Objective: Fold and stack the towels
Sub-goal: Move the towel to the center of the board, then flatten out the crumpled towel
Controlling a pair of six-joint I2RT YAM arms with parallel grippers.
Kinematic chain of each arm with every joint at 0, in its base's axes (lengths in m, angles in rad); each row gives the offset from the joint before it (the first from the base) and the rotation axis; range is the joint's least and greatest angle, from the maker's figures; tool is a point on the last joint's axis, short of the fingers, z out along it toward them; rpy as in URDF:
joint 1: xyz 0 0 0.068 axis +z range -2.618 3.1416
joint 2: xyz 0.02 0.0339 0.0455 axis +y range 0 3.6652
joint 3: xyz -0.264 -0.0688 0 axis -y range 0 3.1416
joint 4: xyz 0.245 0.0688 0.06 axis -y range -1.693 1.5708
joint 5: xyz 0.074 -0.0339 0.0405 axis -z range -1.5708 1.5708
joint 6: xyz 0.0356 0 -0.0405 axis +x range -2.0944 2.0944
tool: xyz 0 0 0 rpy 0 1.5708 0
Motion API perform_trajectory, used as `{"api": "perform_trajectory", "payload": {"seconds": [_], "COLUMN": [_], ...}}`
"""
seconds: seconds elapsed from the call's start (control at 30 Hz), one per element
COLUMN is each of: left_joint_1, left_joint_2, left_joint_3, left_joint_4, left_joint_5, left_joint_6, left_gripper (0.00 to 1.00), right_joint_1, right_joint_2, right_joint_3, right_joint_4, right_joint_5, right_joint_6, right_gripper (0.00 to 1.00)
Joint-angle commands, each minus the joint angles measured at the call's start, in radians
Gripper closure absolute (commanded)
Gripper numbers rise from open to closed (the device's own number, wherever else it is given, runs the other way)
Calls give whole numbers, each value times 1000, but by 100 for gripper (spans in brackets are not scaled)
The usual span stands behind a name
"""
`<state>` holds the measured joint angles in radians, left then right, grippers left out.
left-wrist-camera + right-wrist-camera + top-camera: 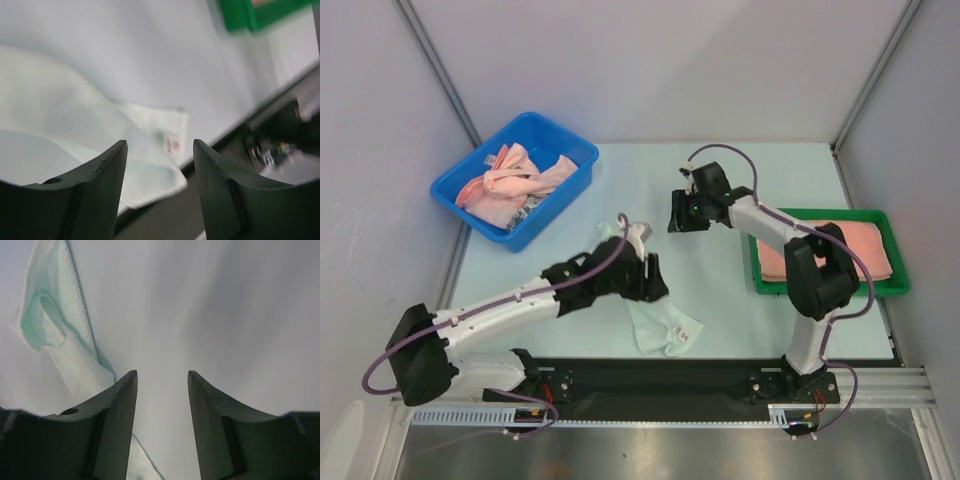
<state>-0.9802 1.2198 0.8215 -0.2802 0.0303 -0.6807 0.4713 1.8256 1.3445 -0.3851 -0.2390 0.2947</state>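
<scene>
Towels first: the pale mint towel (665, 325) lies mid-table, long axis running roughly 11 to 5 o'clock from above. Left gripper (160, 147) sits over its middle, jaws apart, holding nothing. Right gripper (162, 377) hovers off at 1 o'clock, also parted and empty, so left's nearer imo. Folded pink towels (865, 250) are in the green tray (880, 290) at 3 o'clock.

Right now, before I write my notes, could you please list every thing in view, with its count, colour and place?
bin: one, blue, far left of table
pink towels: several, count unclear, heaped in the bin
tray: one, green, right side
folded towel: at least one, pink, in the tray
loose towel: one, pale mint, table centre
table: one, pale
left gripper: one, black, open, over the loose towel
right gripper: one, black, open, over bare table beside it
</scene>
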Motion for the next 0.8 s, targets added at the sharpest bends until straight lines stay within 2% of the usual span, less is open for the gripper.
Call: {"api": "perform_trajectory", "payload": {"seconds": [0.0, 0.07, 0.17, 0.23, 0.27, 0.3, 0.33, 0.43, 0.6, 0.77], "left_joint_1": [195, 285, 417, 474, 533, 563, 583, 595, 595, 597], "left_joint_2": [-26, 6, 55, 53, 38, 41, 52, 148, 320, 483], "left_joint_3": [132, 156, 202, 174, 148, 99, 91, 140, 220, 306], "left_joint_4": [-203, -229, -270, -219, -174, -89, -64, -62, -83, -86], "left_joint_5": [-220, -222, -288, -247, -215, -108, -80, -66, -82, -107], "left_joint_6": [84, 110, 115, 107, 106, 104, 104, 127, 145, 182], "left_gripper": [39, 39, 38, 39, 39, 39, 39, 38, 39, 39], "right_joint_1": [42, 52, 67, 72, 73, 75, 78, 87, 110, 90], "right_joint_2": [55, 40, 20, 53, 110, 153, 188, 294, 368, 429], "right_joint_3": [96, 75, 7, 42, 70, 156, 201, 312, 314, 346], "right_joint_4": [-53, -60, 95, 184, 196, 181, 158, 130, 342, 420], "right_joint_5": [30, 53, -44, -115, -150, -157, -158, -204, -387, -480], "right_joint_6": [14, 34, -41, -58, -65, -66, -63, -81, -169, -138], "right_gripper": [50, 51, 49, 50, 50, 51, 53, 54, 50, 52]}}
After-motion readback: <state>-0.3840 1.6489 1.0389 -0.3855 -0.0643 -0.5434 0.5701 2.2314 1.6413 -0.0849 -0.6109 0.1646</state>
